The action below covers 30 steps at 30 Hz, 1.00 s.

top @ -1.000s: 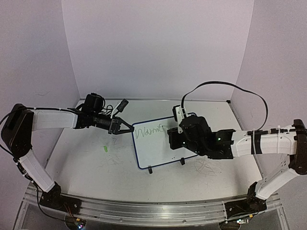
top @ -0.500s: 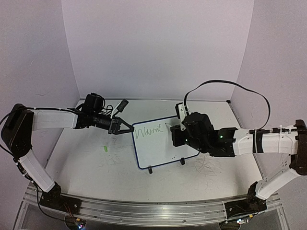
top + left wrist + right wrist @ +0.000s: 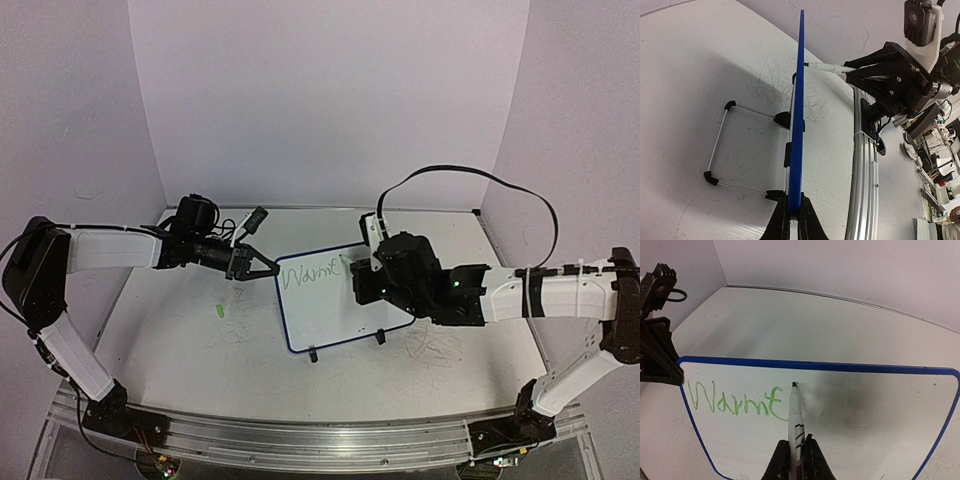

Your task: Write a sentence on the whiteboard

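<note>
Standing on its black feet (image 3: pixel 313 355) near the middle of the table (image 3: pixel 170 345), the whiteboard (image 3: pixel 335 310) leans back, writing face toward the right arm; the left gripper (image 3: pixel 794 212) is closed tight on the thin blue rim at the board's left edge; the right gripper (image 3: pixel 796 452) is clamped on a marker (image 3: pixel 795 415), tip at the board face just right of the last green letter; the sentence (image 3: pixel 735 401) is unfinished, its first word not yet complete. Judgement: the board is light, thin and stiff, with a slick face; on so slight a stand it would likely slide or tip under pen pressure; the rim, clear of the writing area, is the sound place to hold.
</note>
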Each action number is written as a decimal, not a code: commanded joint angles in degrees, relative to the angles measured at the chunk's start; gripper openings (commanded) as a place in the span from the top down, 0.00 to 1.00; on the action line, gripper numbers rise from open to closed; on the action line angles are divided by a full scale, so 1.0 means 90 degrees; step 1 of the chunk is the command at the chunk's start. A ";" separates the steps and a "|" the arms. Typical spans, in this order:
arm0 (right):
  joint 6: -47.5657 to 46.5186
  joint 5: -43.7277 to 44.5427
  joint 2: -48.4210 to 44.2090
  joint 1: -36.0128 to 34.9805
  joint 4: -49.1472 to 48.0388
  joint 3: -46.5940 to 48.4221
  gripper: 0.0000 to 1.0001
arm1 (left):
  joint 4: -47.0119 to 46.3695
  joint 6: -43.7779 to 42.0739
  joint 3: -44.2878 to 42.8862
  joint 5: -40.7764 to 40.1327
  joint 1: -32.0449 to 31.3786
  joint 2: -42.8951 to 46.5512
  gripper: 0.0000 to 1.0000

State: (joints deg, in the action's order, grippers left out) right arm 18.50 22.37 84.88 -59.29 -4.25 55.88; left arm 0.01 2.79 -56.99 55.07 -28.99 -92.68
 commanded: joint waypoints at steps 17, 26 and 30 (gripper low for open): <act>0.0456 -0.0042 -0.0132 -0.0008 0.0146 -0.0209 1.00 | 0.0253 -0.0163 -0.0201 0.0103 -0.0167 0.0014 1.00; 0.0605 -0.0109 -0.0076 -0.0089 0.0160 -0.0331 1.00 | 0.0261 -0.0163 -0.0207 0.0103 -0.0168 0.0019 1.00; 0.0679 -0.0111 -0.0076 -0.0131 0.0158 -0.0379 1.00 | 0.0262 -0.0163 -0.0206 0.0104 -0.0169 0.0010 1.00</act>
State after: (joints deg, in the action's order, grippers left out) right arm 23.24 21.10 84.90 -60.20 -3.67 53.53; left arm 0.03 2.81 -56.99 55.00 -28.99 -92.68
